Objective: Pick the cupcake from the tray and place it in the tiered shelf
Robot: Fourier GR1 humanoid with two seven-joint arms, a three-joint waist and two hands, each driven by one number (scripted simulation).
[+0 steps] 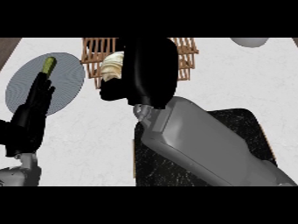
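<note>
The cupcake [112, 64] shows as a pale, ridged shape at the left edge of the right hand [148, 70], directly over the wooden shelf [96, 50] at the top of the counter [241, 83]. It is probably light and soft, with a top that would smear or crush if squeezed, so the sensible hold is round the base and sides (the wrapper part, by the look of it), keeping it upright. The right hand appears curled round it from the right and above, covering most of it; whether the cupcake already rests on the shelf or hangs just above cannot be told. The right forearm [209, 144] runs up from the lower right, crossing the dark tray [251, 122], with the wrist bent so the hand points toward the shelf. The left hand [32, 111] lies at the left with straight fingers, resting over a grey plate [71, 72] that carries a small green item [48, 64].
</note>
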